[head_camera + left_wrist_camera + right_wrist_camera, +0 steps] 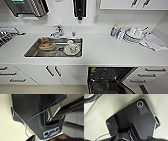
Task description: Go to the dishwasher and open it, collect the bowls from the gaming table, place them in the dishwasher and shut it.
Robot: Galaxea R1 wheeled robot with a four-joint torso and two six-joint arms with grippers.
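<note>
Nearest the head camera, the dishwasher [110, 80] stands open under the white surface [100, 51], its dark racks showing in the cavity and its door swung down toward the robot. White cabinet doors [53, 73] with bar handles run along beside it, and drawers [11, 75] sit at the far left end. Set into the surface is a steel sink [53, 47] holding a brownish dish [46, 45] and a white plate [72, 49] with a cup on it. Behind the sink rises a chrome tap [58, 31]. Further along, to the right, a stack of white plates [132, 35] rests beside a small bottle [114, 30], and a cloth [155, 42] lies just past them. On the wall hang a paper towel dispenser [27, 7] and a dark soap dispenser [80, 8]. Both wrist views look at the robot's own dark body over a pale floor [7, 125], with a thin blue cable [36, 115] in the left one; whether either gripper is apart or together I cannot tell
</note>
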